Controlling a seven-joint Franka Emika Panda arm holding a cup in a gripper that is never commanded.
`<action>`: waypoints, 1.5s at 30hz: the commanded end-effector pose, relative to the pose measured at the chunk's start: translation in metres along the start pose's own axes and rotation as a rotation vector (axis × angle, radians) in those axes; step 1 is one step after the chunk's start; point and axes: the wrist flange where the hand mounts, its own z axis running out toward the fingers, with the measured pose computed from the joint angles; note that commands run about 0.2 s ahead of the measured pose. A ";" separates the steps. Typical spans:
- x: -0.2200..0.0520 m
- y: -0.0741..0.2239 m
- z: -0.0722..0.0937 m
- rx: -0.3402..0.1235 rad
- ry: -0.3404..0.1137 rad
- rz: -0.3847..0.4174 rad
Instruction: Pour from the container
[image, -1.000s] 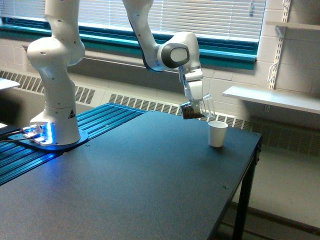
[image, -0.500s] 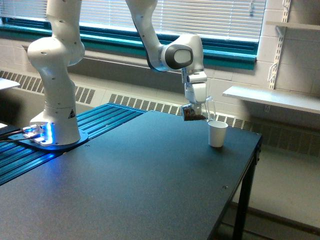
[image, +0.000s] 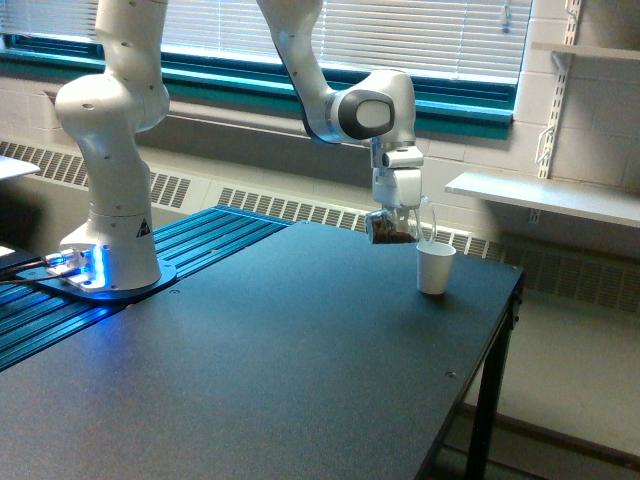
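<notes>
Tool grips tilted container w/ brown grains, just above white cup

Illumination is even and moderately bright; daylight enters through the blinds behind and above the gripper, rendering the slats near-white with little detail. The dark table below the gripper shows a soft, pale sheen toward the near edge; no hard shadows are visible on it. A blue glow sits at the arm's base, well to the exterior view's left of the gripper, tinting the ribbed surface beside it. Resolution is low; edges are soft and slightly blocky throughout; the clear container at the gripper is poorly resolved against the background; no marked edge distortion.
</notes>
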 end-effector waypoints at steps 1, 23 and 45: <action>0.003 -0.007 0.001 -0.013 -0.010 -0.063; 0.010 -0.012 0.007 -0.053 -0.048 -0.112; 0.025 -0.016 0.009 -0.078 -0.069 -0.140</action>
